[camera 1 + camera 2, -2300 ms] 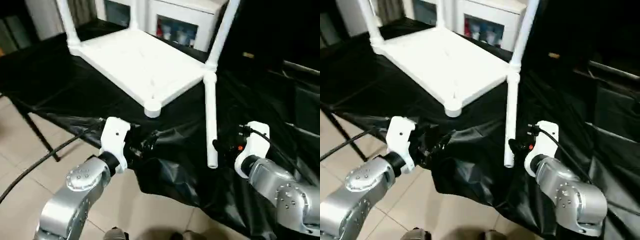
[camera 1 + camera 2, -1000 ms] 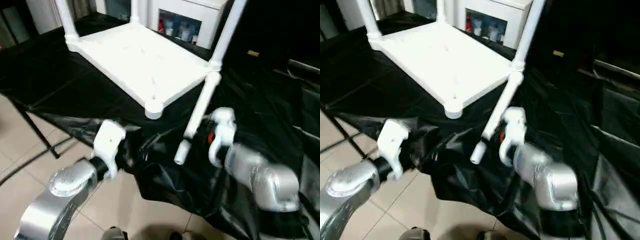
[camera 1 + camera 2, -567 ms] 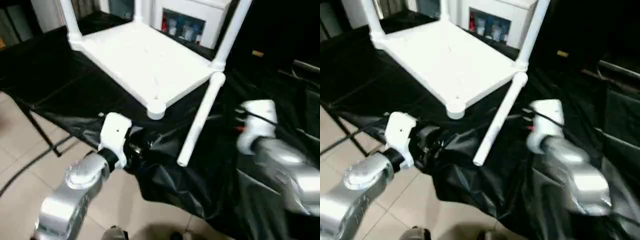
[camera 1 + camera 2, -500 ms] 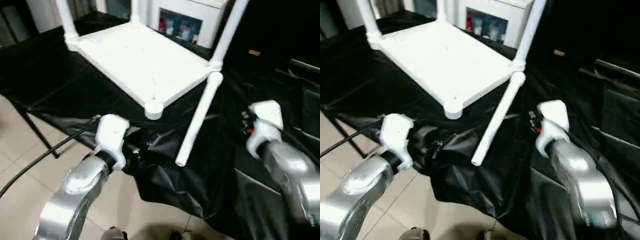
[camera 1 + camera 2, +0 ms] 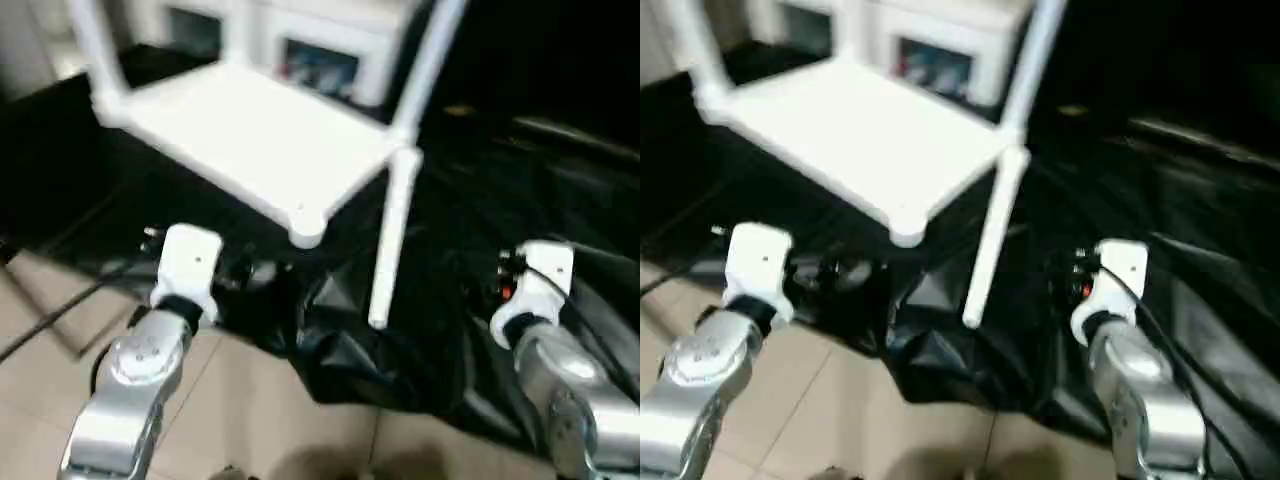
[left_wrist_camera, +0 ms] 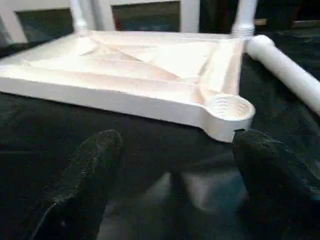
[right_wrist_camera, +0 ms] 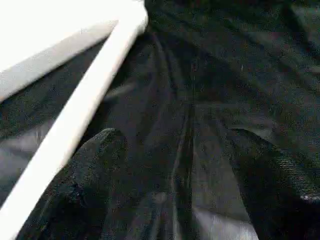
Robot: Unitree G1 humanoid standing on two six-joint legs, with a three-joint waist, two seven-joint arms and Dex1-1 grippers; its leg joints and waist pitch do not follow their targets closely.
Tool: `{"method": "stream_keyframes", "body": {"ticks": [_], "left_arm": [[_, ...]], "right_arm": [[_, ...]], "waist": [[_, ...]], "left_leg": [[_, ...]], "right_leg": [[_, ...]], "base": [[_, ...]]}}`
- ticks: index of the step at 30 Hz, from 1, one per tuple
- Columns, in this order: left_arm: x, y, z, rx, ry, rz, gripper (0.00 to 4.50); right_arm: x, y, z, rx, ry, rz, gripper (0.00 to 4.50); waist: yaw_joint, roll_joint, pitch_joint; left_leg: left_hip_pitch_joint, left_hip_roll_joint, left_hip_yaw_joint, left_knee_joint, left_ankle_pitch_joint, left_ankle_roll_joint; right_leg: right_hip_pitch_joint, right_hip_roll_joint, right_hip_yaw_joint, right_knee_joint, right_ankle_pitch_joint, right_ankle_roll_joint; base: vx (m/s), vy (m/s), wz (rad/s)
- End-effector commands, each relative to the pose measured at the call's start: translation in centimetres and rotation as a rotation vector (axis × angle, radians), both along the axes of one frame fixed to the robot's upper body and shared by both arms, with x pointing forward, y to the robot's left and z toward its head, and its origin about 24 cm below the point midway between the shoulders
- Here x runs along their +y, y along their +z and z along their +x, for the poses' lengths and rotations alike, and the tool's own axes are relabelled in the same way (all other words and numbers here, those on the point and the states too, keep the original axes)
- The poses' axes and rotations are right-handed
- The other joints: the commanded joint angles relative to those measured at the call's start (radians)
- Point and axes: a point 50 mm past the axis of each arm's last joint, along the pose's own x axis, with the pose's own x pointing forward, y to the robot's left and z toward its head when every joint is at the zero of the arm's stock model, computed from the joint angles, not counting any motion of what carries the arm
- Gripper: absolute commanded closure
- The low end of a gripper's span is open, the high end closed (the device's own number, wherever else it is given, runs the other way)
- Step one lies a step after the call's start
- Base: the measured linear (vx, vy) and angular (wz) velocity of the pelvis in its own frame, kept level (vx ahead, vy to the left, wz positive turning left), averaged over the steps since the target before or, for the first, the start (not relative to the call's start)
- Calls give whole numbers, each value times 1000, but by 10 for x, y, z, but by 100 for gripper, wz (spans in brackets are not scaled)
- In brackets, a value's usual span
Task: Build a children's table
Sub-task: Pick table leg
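Observation:
The children's table lies upside down on the black cloth, its white tabletop (image 5: 250, 135) showing the ribbed underside (image 6: 130, 65). Legs stand upright in its far-left (image 5: 88, 45) and right (image 5: 432, 55) corners. The near corner socket (image 6: 229, 107) holds nothing. A loose leg (image 5: 390, 240) lies on the cloth beside the right corner, its end pointing toward me. My left gripper (image 6: 175, 150) is open, just short of the near socket and holding nothing. To the right of the loose leg (image 7: 82, 102), apart from it, my right gripper (image 7: 175, 145) is open with only cloth between its fingers.
A black cloth (image 5: 470, 330) drapes over the work table's near edge in folds. A white glass-door cabinet (image 5: 320, 60) stands behind the tabletop. Tiled floor (image 5: 270, 410) lies below the cloth, and a black cable (image 5: 40, 325) hangs at the left.
A second ago my right gripper was at the loose leg, which was tilted. It has since drawn away to the right, leaving the leg on the cloth. The head view has shifted.

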Motion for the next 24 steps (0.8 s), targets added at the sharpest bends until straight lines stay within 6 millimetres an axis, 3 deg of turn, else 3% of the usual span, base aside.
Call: {"method": "stream_keyframes", "body": {"ticks": [1, 2, 3, 4, 5, 6, 7, 8, 9, 10, 11, 12, 13, 14, 15, 16, 17, 18, 19, 20, 21, 22, 23, 24], "left_arm": [[-3, 0, -3, 5, -1, -12, 52], [-1, 0, -4, 5, -5, -13, 52], [-1, 0, -4, 5, -5, -13, 52], [0, 0, -5, 4, -3, -28, 52], [0, 1, -5, 9, -6, -90, 52], [0, 0, -5, 12, -3, -84, 52], [1, 0, -4, 15, -2, -71, 52], [1, 0, -4, 16, 0, -60, 52], [1, 0, -4, 15, 2, -59, 52], [1, 0, -4, 12, 1, -56, 52], [1, 0, -4, 12, 1, -56, 52], [-1, 0, -5, 15, -22, -55, 52], [-5, 0, -7, 25, -53, -38, 52], [-6, 0, -8, 23, -55, -34, 52], [-7, 1, -9, 22, -53, -43, 52], [-6, 1, -9, 19, -47, -46, 52], [-5, 2, -8, 13, -36, -47, 52], [-4, 2, -8, 11, -33, -47, 52], [-1, 2, -6, 10, -3, -47, 52], [3, 5, -4, -8, 30, -14, 52], [5, 6, -3, -21, 51, 8, 52], [6, 7, -2, -30, 61, 24, 52], [8, 8, -1, -33, 72, 29, 52], [8, 8, 0, -31, 77, 26, 52]], "right_arm": [[-3, 1, -3, -9, -12, 0, 97], [-4, 1, -4, -11, -12, 1, 97], [-4, 1, -4, -11, -12, 1, 97], [-4, 2, -4, -12, -9, -1, 97], [-4, 2, -5, -13, 1, -7, 97], [-4, 2, -5, -12, 6, -12, 97], [-3, 2, -5, -13, 13, -21, 97], [-3, 2, -4, -14, 15, -22, 97], [-3, 2, -4, -14, 14, -22, 97], [-2, 2, -3, -15, 13, -20, 97], [-2, 2, -3, -15, 13, -20, 97], [-2, 2, -3, -16, 13, -18, 97], [0, 3, -2, -18, 15, -13, 97], [1, 3, -2, -20, 17, -10, 97], [3, 3, -1, -21, 20, -8, 97], [4, 3, -1, -21, 22, -7, 97], [5, 3, -1, -22, 25, -4, 97], [6, 3, 0, -22, 26, -4, 97], [7, 3, 0, -22, 32, -2, 97], [8, 3, 0, -23, 39, -4, 97], [8, 3, 1, -24, 42, -5, 97], [8, 3, 1, -25, 43, -7, 97], [7, 4, 2, -27, 43, -9, 97], [7, 4, 2, -29, 42, -10, 97]], "waist": [[-9, 17, -57], [-7, -16, -53], [9, -20, -43], [33, -14, -25], [32, -15, -9], [34, -14, -4], [40, -13, 13], [43, -12, 25], [46, -7, 23], [49, 0, 24], [54, 1, 25], [59, 6, 25], [54, 17, 25], [28, 39, 19], [6, 52, 10], [-22, 70, 2], [-22, 60, 4], [-27, 40, 10], [-29, 33, 7], [-25, 5, 3], [-10, -16, -4], [45, -20, 1], [7, -3, 17], [2, 6, 27]], "left_leg": [[86, 154, -160, -99, 259, -139], [30, 85, -113, -79, 175, -128], [0, 57, -95, -77, 113, -102], [10, 60, -95, -68, -28, -63], [10, 66, -100, -64, -112, -50], [4, 72, -107, -58, -130, -41], [-1, 75, -115, -42, -161, -23], [-4, 75, -128, -2, -150, -11], [-15, 74, -140, 17, -123, -8], [-40, 71, -153, 27, -102, -3], [-42, 69, -153, 25, -99, 3], [-27, 69, -147, -5, -106, 15], [-7, 71, -137, -46, -128, 33], [28, 62, -121, -101, -199, 46], [59, 50, -124, -126, -208, 67], [91, 41, -129, -163, -235, 106], [96, 62, -135, -167, -217, 157], [84, 79, -131, -180, -203, 187], [85, 80, -128, -181, -216, 183], [71, 68, -114, -191, -283, 119], [48, 58, -97, -174, -347, 31], [2, 5, -163, 117, -225, -63], [-38, 28, -224, 136, -67, -151], [-16, 39, -216, 71, -37, -208]], "right_leg": [[-2, -110, 67, -83, 15, -9], [59, -155, 95, -122, 194, -42], [78, -186, 95, -134, 212, -38], [66, -212, 104, -174, 46, -2], [67, -220, 109, -199, -237, -30], [72, -236, 115, -213, -380, -58], [69, -263, 122, -250, -661, -78], [76, -307, 135, -283, -831, -77], [93, -325, 138, -289, -846, -81], [115, -334, 132, -287, -817, -88], [116, -328, 127, -286, -794, -95], [107, -298, 105, -279, -732, -119], [99, -253, 82, -265, -642, -140], [85, -154, 23, -213, -501, -129], [65, -86, -9, -156, -382, -113], [9, -10, -48, -15, -200, -62], [-23, -16, -42, 27, -128, 3], [-28, -31, -36, 33, -99, 26], [-26, -42, -29, 23, -84, 23], [-7, -88, 12, -39, -85, 12], [11, -156, 55, -94, -129, -2], [21, -391, 226, -244, -271, -81], [85, -333, 108, -202, -343, -184], [65, -237, 14, -186, -385, -198]], "base": [[-99, -15, -31], [-123, -91, -35], [-184, -136, -40], [-134, -111, -27], [-125, -53, -20], [-121, 8, -30], [-121, 8, -30], [-102, 60, -36], [-75, 135, -45], [-75, 135, -45], [-58, 186, -35], [-45, 214, -12], [-45, 214, -12], [1, 255, -5], [18, 135, -3], [6, 263, 0], [-36, 221, 6], [-67, 291, 3], [-55, 163, 0], [-75, 118, -10], [0, 0, 0], [-86, 141, -8], [-66, 195, -43], [-66, 195, -43]]}}
